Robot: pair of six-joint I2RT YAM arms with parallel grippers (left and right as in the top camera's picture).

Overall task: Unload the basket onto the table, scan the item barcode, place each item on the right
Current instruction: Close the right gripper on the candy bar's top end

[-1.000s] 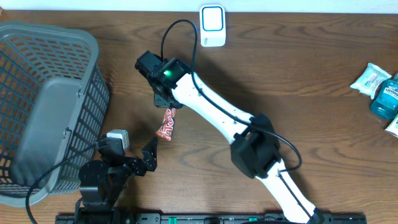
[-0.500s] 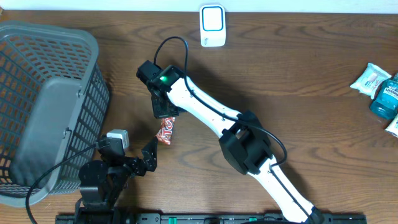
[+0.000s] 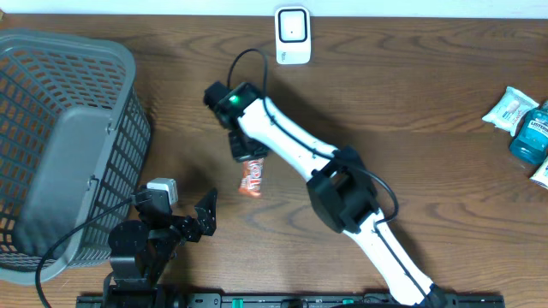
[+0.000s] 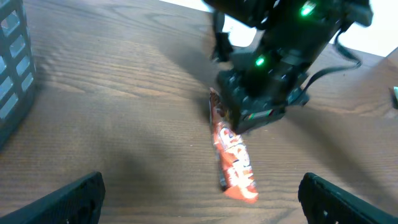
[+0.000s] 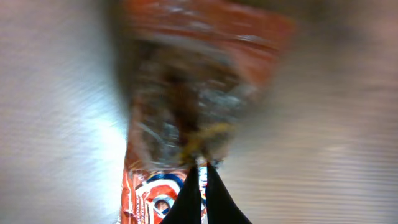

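The item is an orange-red snack wrapper (image 3: 253,178) with white lettering, seen left of the table's middle. My right gripper (image 3: 247,155) is shut on its upper end, and the wrapper hangs down towards the near edge. The left wrist view has the wrapper (image 4: 234,159) dangling below the right gripper (image 4: 256,111). Close up in the right wrist view, the black fingertips (image 5: 202,186) pinch the crinkled wrapper (image 5: 199,87). A white barcode scanner (image 3: 292,34) stands at the far edge. My left gripper (image 3: 206,215) rests open at the near left, its jaws wide with nothing between them (image 4: 200,200).
A grey mesh basket (image 3: 60,145) fills the left side of the table. At the far right edge lie white packets (image 3: 511,109) and a blue bottle (image 3: 531,137). The right arm's white links run diagonally from the near edge to the wrapper.
The right gripper has carried the wrapper to the right, away from the basket and the left gripper. The left arm has stayed still.
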